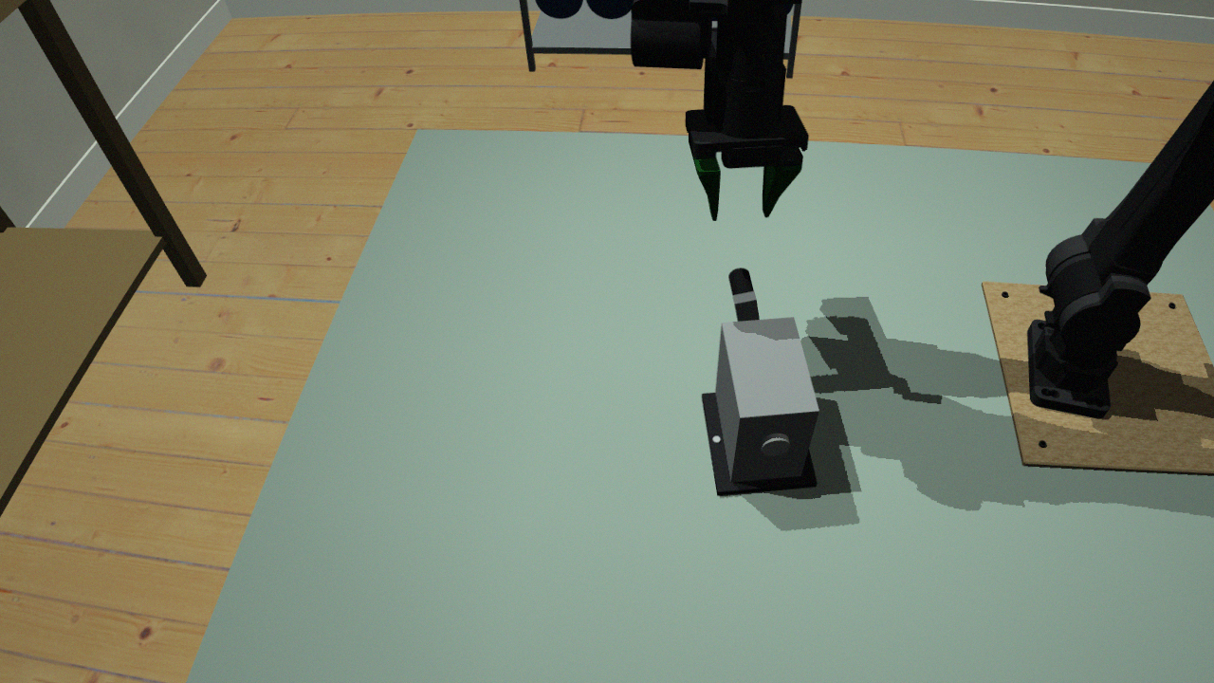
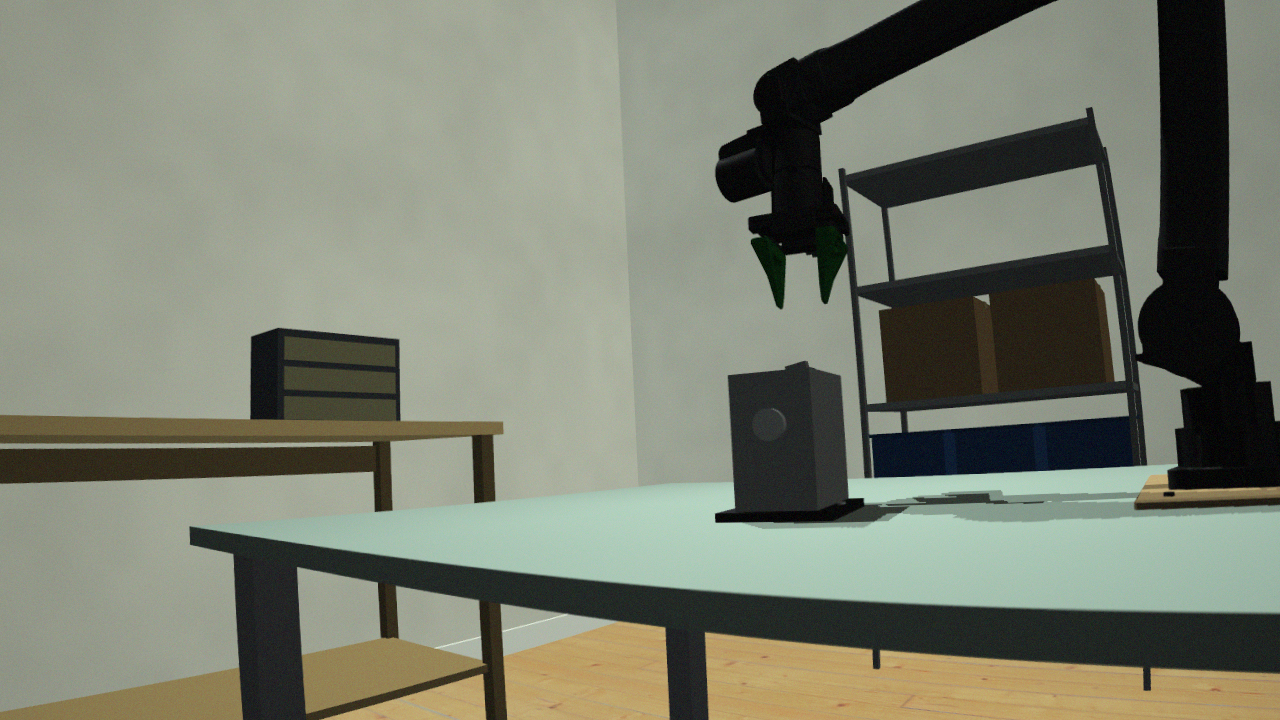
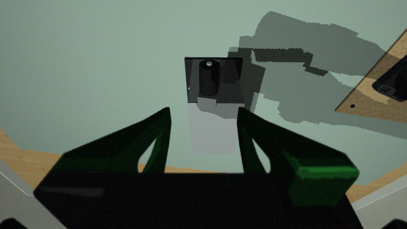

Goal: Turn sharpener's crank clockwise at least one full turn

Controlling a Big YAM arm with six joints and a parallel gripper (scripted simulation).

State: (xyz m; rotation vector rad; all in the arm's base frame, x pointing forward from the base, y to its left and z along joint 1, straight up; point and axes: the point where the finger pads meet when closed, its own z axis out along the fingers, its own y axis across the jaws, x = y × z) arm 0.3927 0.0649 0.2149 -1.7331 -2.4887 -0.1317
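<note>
Gripper [image 1: 740, 210] parted, holding nothing, well above grey box sharpener [image 1: 763, 398] with black crank [image 1: 743, 293] upright

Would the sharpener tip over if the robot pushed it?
Probably not easily. The sharpener is a blocky box sitting on a wider flat base, which should steady it. It is fairly tall, though, so a hard shove near the top might rock it.

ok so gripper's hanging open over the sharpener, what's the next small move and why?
Probably hold or retreat rather than re-grasp, though the turn count can't be read here. The gripper is open, holds nothing and hangs well above the crank handle, which points up behind the sharpener. If another turn is needed, descend straight until the fingers straddle the handle, then close.
</note>
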